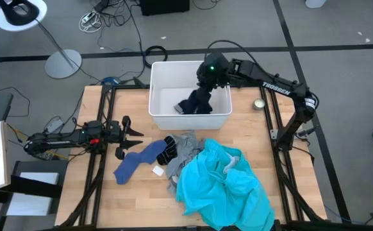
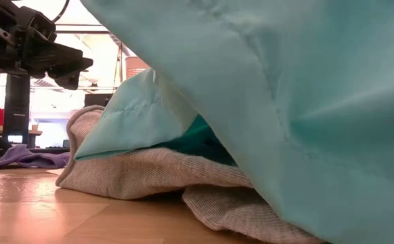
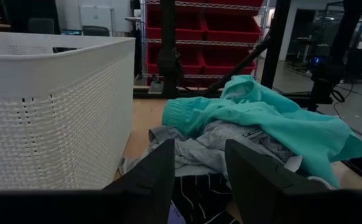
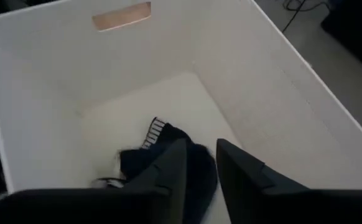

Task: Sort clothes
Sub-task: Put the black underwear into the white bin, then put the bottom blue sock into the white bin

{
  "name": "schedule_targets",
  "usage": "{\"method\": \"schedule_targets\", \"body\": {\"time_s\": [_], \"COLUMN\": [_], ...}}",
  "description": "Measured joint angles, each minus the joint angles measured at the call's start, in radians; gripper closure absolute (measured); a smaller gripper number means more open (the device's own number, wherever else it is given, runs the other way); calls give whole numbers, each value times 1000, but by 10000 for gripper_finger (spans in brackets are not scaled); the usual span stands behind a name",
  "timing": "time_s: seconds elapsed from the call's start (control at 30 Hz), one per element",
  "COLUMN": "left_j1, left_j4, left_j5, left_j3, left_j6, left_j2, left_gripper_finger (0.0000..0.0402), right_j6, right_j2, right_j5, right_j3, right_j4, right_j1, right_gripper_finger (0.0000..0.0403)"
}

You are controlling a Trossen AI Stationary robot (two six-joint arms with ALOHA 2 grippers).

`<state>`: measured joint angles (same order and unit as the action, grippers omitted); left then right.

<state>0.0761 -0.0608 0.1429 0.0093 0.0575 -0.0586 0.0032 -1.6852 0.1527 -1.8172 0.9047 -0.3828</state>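
Observation:
A white bin (image 1: 222,119) stands at the table's far middle. My right gripper (image 1: 204,83) hangs over it, opening above a dark navy garment (image 1: 196,102) in the bin. My left gripper (image 1: 137,131) is open and empty at the left, level, pointing toward the clothes pile. In the pile, a large turquoise garment (image 1: 222,186) lies over a grey shirt (image 1: 185,149). Small black socks (image 1: 168,151) and a blue sock (image 1: 135,160) lie to its left on the table. The low view shows the turquoise garment (image 2: 305,88) on the grey shirt (image 2: 149,176). My right gripper is letting go of the dark navy garment, its two fingers apart and pointing down into the bin. The garment (image 4: 150,158) is below, and its lower end lies on the bin's floor.
A small roll (image 1: 259,104) lies on the table to the right of the bin. The bin's wall (image 3: 56,106) stands close to my left gripper, on the far side. Bare wood shows at the table's near left (image 1: 135,205). Cables and a lamp base lie on the floor beyond.

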Motion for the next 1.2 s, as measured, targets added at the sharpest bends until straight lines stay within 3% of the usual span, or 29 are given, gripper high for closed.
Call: {"method": "schedule_targets", "body": {"time_s": [0.23,0.47,0.6,0.87,1.03,1.2], "left_j1": [0,2,-11,-83,-125,-194], "left_j4": [-47,-114,132,572,737,817], "left_j5": [0,-58,-79,-308,-351,-304], "left_j3": [0,20,141,452,572,604], "left_j6": [0,111,156,248,374,502], "left_j2": [0,0,-25,-253,-465,-671], "left_gripper_finger": [254,254,254,254,254,254], "right_j6": [15,20,75,217,354,525], "right_j2": [5,44,90,256,394,528], "right_j5": [0,-34,-31,112,214,277], "right_j3": [-62,-66,-66,-42,87,301], "right_j4": [62,243,379,487,487,447], "right_j1": [11,41,75,191,291,387], "right_gripper_finger": [268,260,260,264,264,267]}}
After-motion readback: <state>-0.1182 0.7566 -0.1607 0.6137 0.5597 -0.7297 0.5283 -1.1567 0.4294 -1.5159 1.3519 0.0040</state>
